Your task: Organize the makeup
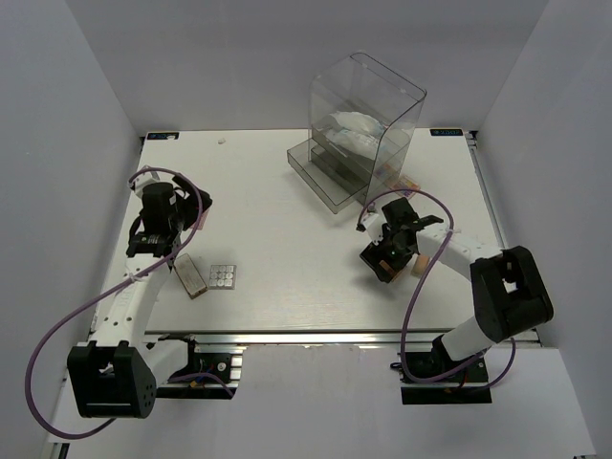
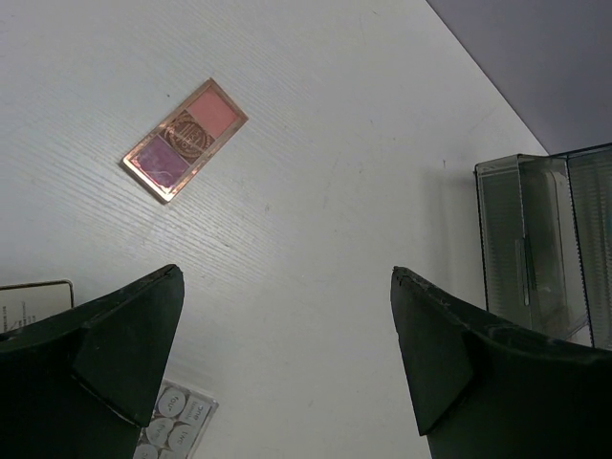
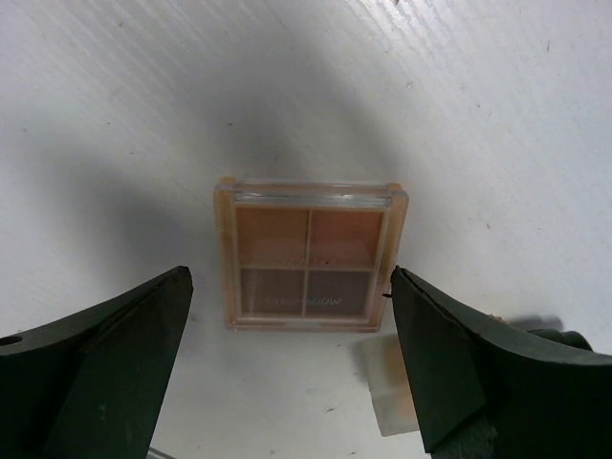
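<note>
Dark fingers (image 3: pixel 124 335) of the right gripper (image 3: pixel 289 277) fill the bottom of its wrist view, spread wide. A square peach palette (image 3: pixel 311 253) lies flat on the white table (image 1: pixel 287 239) in the gap between them, its right edge right at the right tip. It has four pans, lighter in the far row and browner in the near row. A blurred peach piece (image 3: pixel 392 382) lies just beside its near right corner (what it is cannot be told).

From above, this gripper hangs near the table's right side, in front of the clear box (image 1: pixel 368 120) whose grey drawers stand pulled out.

The left gripper (image 2: pixel 287 274) is also spread wide, holding nothing, over bare table. Beyond its fingers a slim gold-rimmed palette (image 2: pixel 185 141) with a pink pan and a purple pan lies at a slant. By the left fingertip sits a white grid palette (image 2: pixel 177 421), also seen from above (image 1: pixel 223 276), with a tan flat case (image 1: pixel 191 277) just beside it. Both are near the table's front left, well apart from the box.
</note>
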`<state>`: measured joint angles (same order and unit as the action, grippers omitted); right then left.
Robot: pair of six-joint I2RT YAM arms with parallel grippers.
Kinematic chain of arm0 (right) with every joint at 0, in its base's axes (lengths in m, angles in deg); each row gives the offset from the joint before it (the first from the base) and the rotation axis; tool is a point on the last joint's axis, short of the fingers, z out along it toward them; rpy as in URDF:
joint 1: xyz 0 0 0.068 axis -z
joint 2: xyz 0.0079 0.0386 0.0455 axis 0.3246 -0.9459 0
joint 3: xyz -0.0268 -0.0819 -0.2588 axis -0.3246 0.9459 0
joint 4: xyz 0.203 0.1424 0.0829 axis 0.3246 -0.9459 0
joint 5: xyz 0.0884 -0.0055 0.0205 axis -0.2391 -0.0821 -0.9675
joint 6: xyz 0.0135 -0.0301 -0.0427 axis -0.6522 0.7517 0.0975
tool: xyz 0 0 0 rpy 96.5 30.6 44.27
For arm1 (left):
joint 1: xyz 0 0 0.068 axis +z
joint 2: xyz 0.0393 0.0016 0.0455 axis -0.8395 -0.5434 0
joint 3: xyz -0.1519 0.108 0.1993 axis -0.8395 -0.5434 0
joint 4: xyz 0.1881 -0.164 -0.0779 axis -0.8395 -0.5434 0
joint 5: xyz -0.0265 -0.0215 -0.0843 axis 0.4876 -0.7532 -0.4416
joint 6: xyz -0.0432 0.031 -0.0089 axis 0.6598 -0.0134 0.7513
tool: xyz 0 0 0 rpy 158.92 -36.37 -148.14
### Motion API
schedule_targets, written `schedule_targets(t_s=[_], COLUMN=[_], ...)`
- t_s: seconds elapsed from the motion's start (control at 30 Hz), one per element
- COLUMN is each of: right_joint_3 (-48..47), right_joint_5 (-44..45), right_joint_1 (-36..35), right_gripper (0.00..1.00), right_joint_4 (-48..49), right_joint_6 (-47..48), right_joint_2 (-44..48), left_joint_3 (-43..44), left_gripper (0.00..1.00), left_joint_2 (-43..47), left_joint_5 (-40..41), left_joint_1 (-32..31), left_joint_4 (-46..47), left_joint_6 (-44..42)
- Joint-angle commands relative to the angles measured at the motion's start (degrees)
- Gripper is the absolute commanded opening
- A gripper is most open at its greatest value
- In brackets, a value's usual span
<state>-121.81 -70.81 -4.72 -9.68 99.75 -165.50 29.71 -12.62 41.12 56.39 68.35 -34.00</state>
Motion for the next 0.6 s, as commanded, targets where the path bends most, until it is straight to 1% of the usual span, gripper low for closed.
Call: schedule_targets(t_s=[0.0, 0.3, 0.4, 0.5, 0.53, 0.57], right_joint_3=[2.19, 4.65, 4.39, 4.48, 4.56, 4.65], right_joint_5=[1.11, 3.13, 3.05, 2.09, 1.73, 1.47], right_joint_1=[-0.25, -0.16, -0.16, -0.25, -0.25, -0.25], right_gripper=[0.89, 0.89, 0.81, 0.66, 0.55, 0.49], right_joint_4=[2.33, 5.23, 5.24, 4.71, 4.45, 4.18], right_joint_6=[-0.16, 0.72, 0.81, 2.04, 2.57, 3.18], right_joint_2=[-1.3, -2.8, -3.5, -3.24, -3.07, -2.37], left_joint_3=[-0.64, -0.64, -0.82, -0.73, -0.73, -0.64], left_gripper=[0.98, 0.98, 0.98, 0.98, 0.98, 0.98], left_joint_2=[1.86, 1.68, 1.6, 1.6, 1.68, 1.51], left_joint_5=[0.62, 0.36, 0.36, 0.54, 0.54, 0.54], left_joint_1=[0.34, 0.34, 0.34, 0.34, 0.34, 0.34], left_joint_4=[-0.51, -0.51, -0.51, -0.51, -0.51, -0.51], left_joint_6=[-0.66, -0.57, -0.48, -0.48, -0.57, -0.57])
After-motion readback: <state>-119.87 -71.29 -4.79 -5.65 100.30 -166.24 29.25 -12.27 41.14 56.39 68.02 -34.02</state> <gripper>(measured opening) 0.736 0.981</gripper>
